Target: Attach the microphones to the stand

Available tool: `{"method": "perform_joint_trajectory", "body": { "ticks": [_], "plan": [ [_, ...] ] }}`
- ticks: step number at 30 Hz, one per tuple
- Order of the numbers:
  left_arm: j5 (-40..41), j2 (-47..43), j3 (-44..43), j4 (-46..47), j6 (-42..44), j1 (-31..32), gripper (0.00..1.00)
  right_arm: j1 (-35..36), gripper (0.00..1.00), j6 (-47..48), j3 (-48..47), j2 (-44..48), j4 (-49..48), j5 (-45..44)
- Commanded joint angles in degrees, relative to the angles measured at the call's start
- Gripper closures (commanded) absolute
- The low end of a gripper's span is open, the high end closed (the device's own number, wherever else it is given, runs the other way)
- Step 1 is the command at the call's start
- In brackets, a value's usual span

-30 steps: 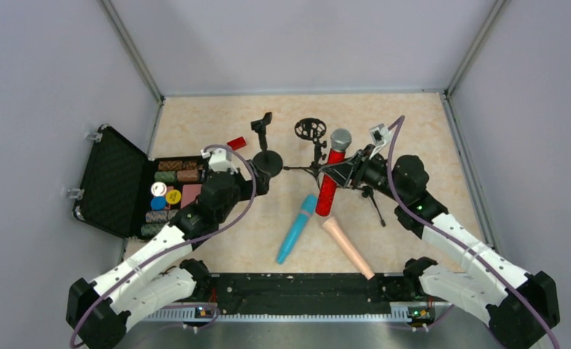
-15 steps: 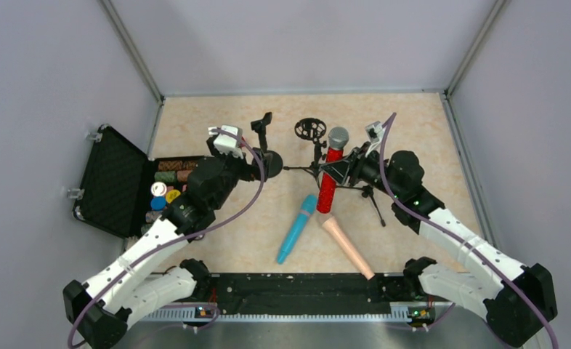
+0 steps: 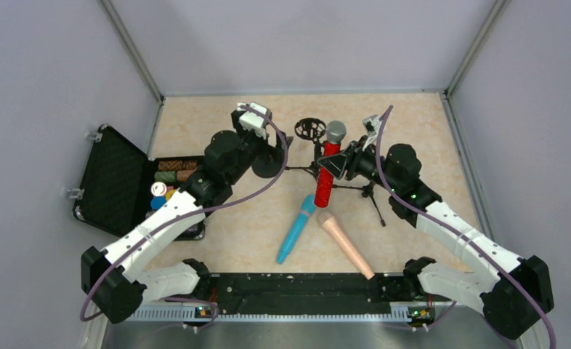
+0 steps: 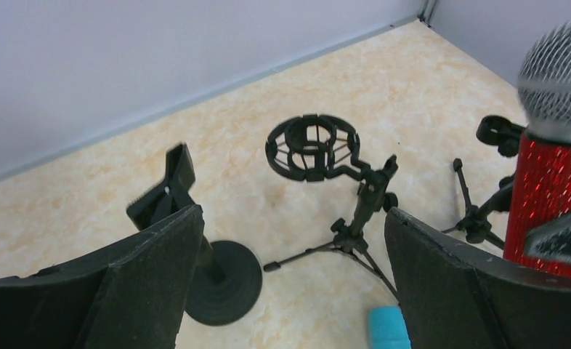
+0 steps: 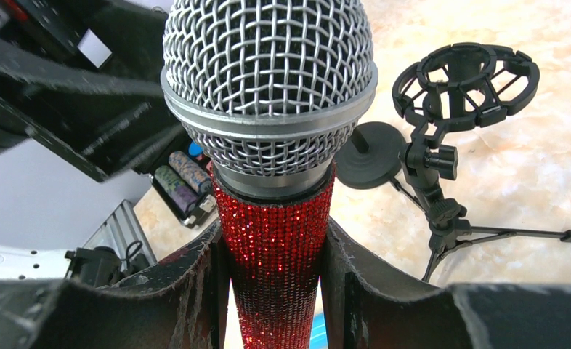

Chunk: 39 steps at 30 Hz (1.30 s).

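Note:
My right gripper [image 3: 338,166] [image 5: 275,251] is shut on the glittery red microphone [image 3: 326,182] [image 5: 275,240], which hangs tilted above the table, grey mesh head [image 5: 268,80] up, beside the tripod stand with a ring mount [image 3: 310,129] [image 4: 312,145] [image 5: 464,76]. My left gripper [image 3: 274,154] [image 4: 290,218] stands open and empty above the round-base clip stand [image 4: 221,280]. A second tripod stand [image 3: 370,193] sits under my right arm. The cyan microphone [image 3: 296,229] and the pink microphone [image 3: 346,246] lie on the table in front.
An open black case [image 3: 115,182] holding poker chips lies at the left, partly under my left arm. Grey walls close in the back and both sides. A black rail [image 3: 304,291] runs along the near edge between the arm bases.
My left arm has swung from the case toward the back, over the round-base stand. My right gripper has carried the red microphone a little left and back.

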<state>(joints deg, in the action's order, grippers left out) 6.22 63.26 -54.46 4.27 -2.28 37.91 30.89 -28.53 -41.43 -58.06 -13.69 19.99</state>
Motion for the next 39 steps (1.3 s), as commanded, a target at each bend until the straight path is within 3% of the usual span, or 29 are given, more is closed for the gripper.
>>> {"method": "perform_joint_trajectory", "body": {
  "ticks": [1, 7, 14, 23, 39],
  "plan": [
    [0.4, 4.2, -10.0, 2.3, 3.3, -0.3, 0.01, 0.0, 1.00, 0.6, -4.5, -1.5, -3.9, -0.1],
    [-0.5, 10.2, -14.4, 1.8, 5.7, -0.3, 0.01, 0.0, 1.00, 2.8, -8.5, -4.2, -3.0, -0.4],
    [-2.1, 5.0, -3.3, 11.9, 7.2, -0.3, 0.01, 0.1, 1.00, 7.3, -14.3, -7.1, -2.4, -1.8],
    [7.2, 2.0, -1.6, 11.2, 10.0, -0.3, 0.01, 0.1, 1.00, 11.9, -21.3, -12.3, -5.6, -8.2],
    [12.0, -0.7, 1.9, 12.2, 10.4, -0.9, 0.01, 0.0, 1.00, 20.7, -34.1, -25.7, -11.6, -14.4]
  ]
}}
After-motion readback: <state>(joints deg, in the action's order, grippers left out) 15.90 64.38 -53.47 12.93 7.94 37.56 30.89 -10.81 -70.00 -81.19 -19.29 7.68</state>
